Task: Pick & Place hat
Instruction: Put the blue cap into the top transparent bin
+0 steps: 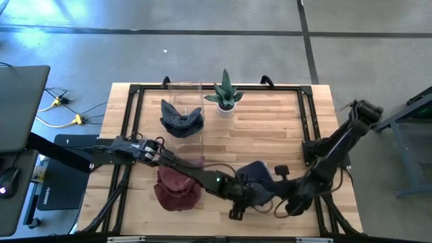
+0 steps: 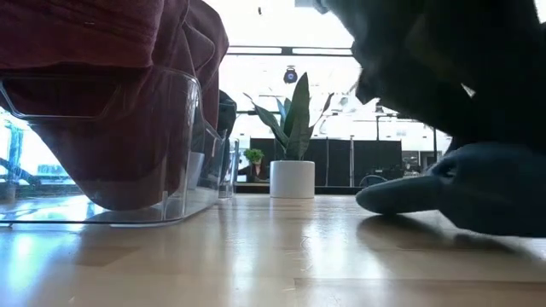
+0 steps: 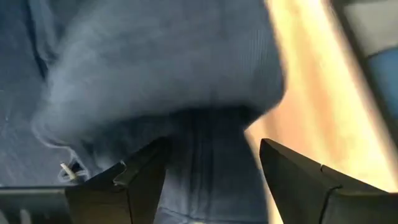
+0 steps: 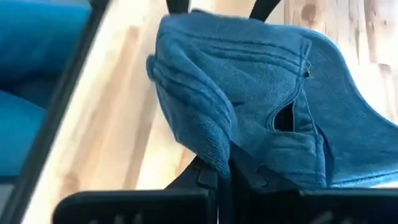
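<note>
Since the right fingers (image 4: 217, 177) are pinched shut on the blue hat (image 1: 256, 183) at lower centre and the left fingers (image 3: 211, 177) are spread open, I'd back the left off before lifting.

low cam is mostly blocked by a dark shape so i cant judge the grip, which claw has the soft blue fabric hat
observer: The right claw is shut on a fold of the soft blue fabric hat; its wrist view shows this.
operator: and the left one
observer: The left claw is open, with hat fabric showing between its fingers.
operator: where on the table is this
observer: From above, it is near the wooden table's edge farthest from the green potted plant, right of the maroon fabric hat.
</note>
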`<state>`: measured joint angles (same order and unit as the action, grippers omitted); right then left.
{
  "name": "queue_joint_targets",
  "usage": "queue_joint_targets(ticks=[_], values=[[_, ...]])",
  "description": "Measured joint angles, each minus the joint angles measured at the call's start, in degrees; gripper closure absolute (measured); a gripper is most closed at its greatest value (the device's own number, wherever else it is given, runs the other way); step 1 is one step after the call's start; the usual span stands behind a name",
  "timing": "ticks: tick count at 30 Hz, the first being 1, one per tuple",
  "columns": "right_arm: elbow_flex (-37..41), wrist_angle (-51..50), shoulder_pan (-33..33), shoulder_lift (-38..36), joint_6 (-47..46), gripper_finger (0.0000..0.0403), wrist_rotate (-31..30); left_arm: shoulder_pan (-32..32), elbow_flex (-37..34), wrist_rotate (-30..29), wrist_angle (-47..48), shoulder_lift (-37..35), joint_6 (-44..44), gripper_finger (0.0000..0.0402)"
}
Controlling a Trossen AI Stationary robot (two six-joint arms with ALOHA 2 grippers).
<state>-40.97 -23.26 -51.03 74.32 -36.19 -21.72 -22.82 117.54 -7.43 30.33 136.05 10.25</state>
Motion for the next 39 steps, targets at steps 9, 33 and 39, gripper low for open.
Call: queue_joint_targets(ticks=[9, 33, 39], values=[[11.7, 14.1, 0.0, -9.3, -0.3, 0.0398, 0.5, -3.4, -0.1, 0.2, -3.4, 3.3, -6.6, 0.0154], [11.7, 20.6, -1.0, -5.9, -3.6, 0.0394, 4.2, -3.5, 4.4, -11.4, 5.5, -0.4, -3.5, 0.0154], [11.7, 21.5, -1.0, -5.7, -2.4, 0.0398, 2.9, -3.4, 4.5, -11.9, -10.5, 3.5, -2.5, 0.0154]])
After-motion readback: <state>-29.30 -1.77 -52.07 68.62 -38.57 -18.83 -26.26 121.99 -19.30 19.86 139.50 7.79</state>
